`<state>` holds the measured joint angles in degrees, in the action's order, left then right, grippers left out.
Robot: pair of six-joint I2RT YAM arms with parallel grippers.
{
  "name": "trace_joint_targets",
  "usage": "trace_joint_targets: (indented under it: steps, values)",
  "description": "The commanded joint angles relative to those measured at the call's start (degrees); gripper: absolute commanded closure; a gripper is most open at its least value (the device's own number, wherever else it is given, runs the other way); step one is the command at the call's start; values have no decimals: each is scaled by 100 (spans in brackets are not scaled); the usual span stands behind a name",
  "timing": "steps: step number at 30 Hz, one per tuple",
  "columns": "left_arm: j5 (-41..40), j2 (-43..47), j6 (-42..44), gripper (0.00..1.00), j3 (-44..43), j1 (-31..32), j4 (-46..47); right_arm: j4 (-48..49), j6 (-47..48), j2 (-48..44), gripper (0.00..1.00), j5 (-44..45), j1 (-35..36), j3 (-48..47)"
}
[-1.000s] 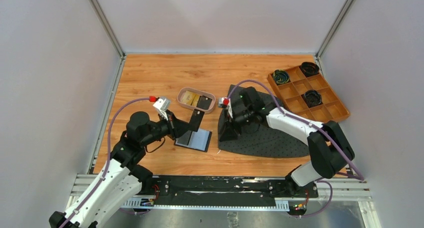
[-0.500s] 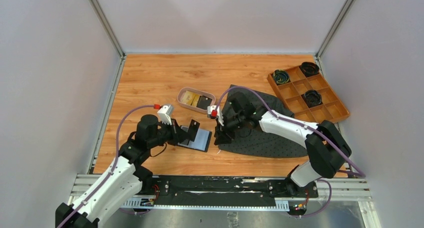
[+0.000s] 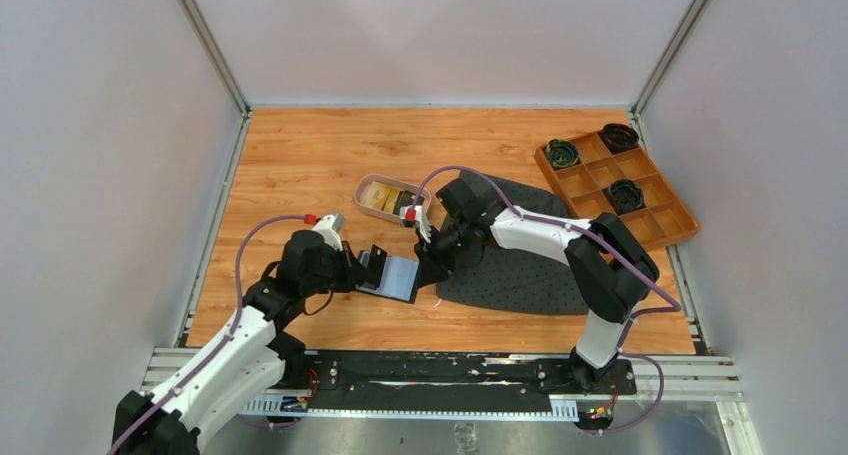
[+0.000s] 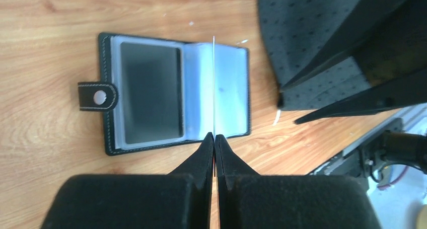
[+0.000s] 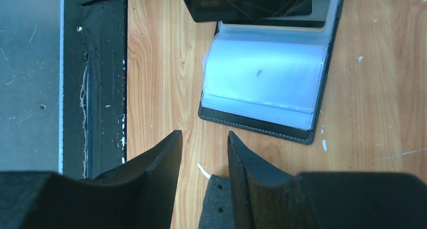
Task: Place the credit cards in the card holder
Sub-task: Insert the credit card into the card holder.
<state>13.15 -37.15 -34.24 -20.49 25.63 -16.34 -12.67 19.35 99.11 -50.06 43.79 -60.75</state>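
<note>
The card holder [image 3: 398,278] lies open on the wood, clear sleeves up, snap tab [image 4: 97,96] on its left in the left wrist view. My left gripper [image 3: 364,269] is shut on a black credit card [image 3: 376,263], which stands on edge over the holder's middle fold. In the left wrist view that card shows as a thin line [image 4: 214,83] running out from the gripper [image 4: 214,137]. My right gripper [image 5: 203,137] is open and empty, just off the holder [image 5: 262,80] near its edge. The black card [image 5: 249,1] shows at the top there.
A pinkish tray [image 3: 366,185] behind the holder has a gold card [image 3: 378,195] and a black card [image 3: 407,206] in it. A dark perforated mat [image 3: 520,270] lies to the right, its corner [image 5: 217,201] under my right fingers. An orange compartmented box [image 3: 600,197] sits far right.
The left gripper came down and forward, bringing the black card over the open holder. The right gripper moved left off the mat to the holder's edge, its jaws narrowing a little.
</note>
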Motion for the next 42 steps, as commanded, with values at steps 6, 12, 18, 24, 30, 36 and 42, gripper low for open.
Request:
trace_joint_targets:
  steps: [6,12,18,24,30,36,42]
  values:
    - [-391,-1053,656,100,-445,-29,79,-317,-177,82,58,-229,-5,-146]
    - [34,-1704,740,100,-453,-31,178,-408,-121,81,58,-347,-49,-190]
    - [278,-2041,698,100,-381,-28,373,-481,-66,29,58,-408,-74,-210]
    - [763,-2213,582,100,-249,-28,732,-537,4,49,58,-409,-133,-216]
    - [1015,-2421,407,100,-34,-34,1207,-628,-2,197,58,-135,-186,-268]
    - [664,-2316,321,100,16,-31,1279,-608,-503,709,61,-281,-289,-424]
    - [349,-1849,246,100,77,-40,1162,-592,-972,1093,75,350,-284,-569]
